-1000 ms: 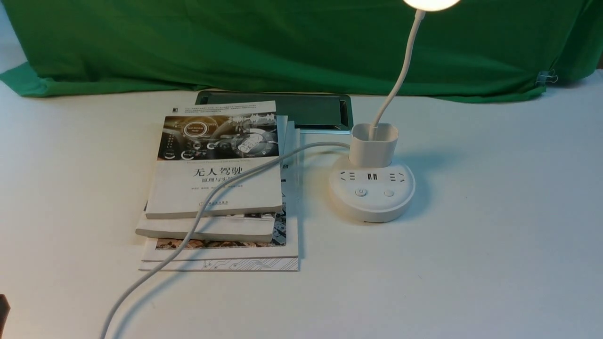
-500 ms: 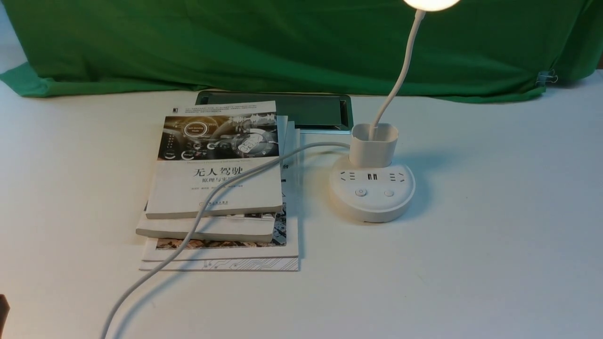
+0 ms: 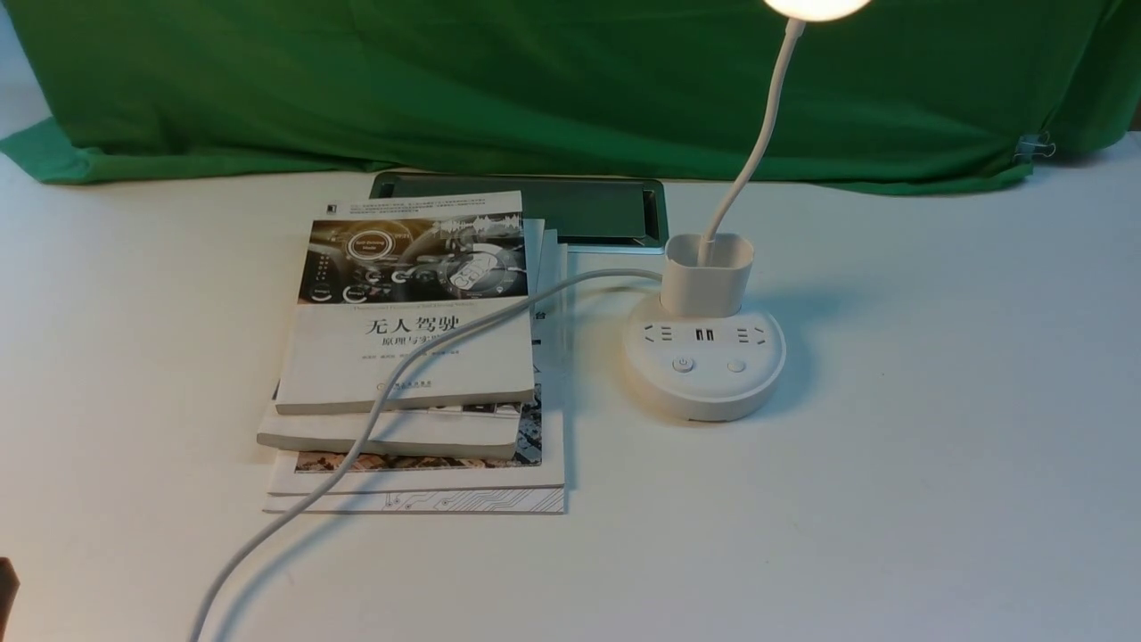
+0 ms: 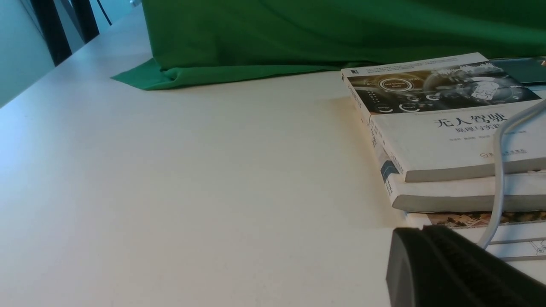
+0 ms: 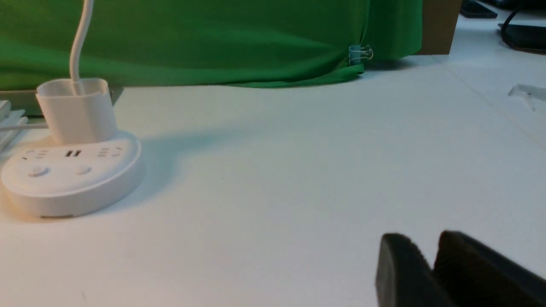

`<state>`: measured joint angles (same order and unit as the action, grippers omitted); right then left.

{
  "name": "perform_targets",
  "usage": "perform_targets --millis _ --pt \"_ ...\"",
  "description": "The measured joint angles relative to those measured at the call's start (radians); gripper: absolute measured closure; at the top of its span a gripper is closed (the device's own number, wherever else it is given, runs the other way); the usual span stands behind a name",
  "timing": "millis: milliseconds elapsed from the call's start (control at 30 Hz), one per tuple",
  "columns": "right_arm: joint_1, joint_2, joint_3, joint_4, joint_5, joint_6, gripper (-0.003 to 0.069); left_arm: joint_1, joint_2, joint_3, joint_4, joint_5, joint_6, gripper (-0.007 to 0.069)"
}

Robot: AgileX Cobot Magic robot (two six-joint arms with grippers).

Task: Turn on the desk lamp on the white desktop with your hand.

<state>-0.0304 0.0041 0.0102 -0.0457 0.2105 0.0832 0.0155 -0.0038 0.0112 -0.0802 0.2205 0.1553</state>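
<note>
The desk lamp (image 3: 704, 361) stands right of centre on the white desktop (image 3: 891, 499), and its round head (image 3: 816, 5) glows at the top edge. Its puck base carries two buttons (image 3: 683, 364) in front of the cup-like holder (image 3: 709, 272). Neither hand shows over the desk in the front view. In the right wrist view, my right gripper (image 5: 420, 241) hovers low over bare desktop, well to the right of the lamp base (image 5: 72, 170), its tips slightly apart and holding nothing. My left gripper (image 4: 422, 229) sits shut and empty near the books' front corner.
A stack of books (image 3: 410, 357) lies left of the lamp, with the grey-white cable (image 3: 357, 437) running over it to the front edge. A dark flat panel (image 3: 579, 209) sits behind them. Green cloth (image 3: 535, 80) hangs along the back, with a binder clip (image 3: 1034, 145) at its right end.
</note>
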Motion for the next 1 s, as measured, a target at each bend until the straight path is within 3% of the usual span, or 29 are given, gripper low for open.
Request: perform_targets --millis 1000 --pt "0.0 0.0 0.0 0.0 0.0 0.001 0.0421 0.0 0.0 0.0 0.0 0.0 0.0 0.0603"
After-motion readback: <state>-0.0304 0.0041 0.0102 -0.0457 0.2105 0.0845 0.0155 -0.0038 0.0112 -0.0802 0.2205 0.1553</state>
